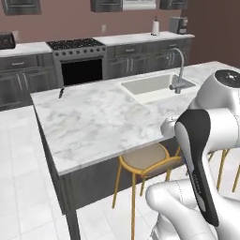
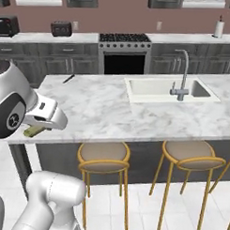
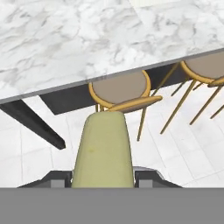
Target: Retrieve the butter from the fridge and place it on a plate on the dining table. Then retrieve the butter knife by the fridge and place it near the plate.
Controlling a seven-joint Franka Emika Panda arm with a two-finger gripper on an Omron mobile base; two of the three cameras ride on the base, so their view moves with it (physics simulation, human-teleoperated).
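Jaws gripping butter, stick projecting forward past fingertips; gripper hovering just off near edge of dining table. Plate not sighted. Advising: keeping grip firm, carrying level above tabletop, locating plate before lowering. Butter knife lying at far corner.

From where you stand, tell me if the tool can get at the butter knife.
Probably not yet: the tool is shut on the butter, and the butter knife lies at the dining table's far edge.
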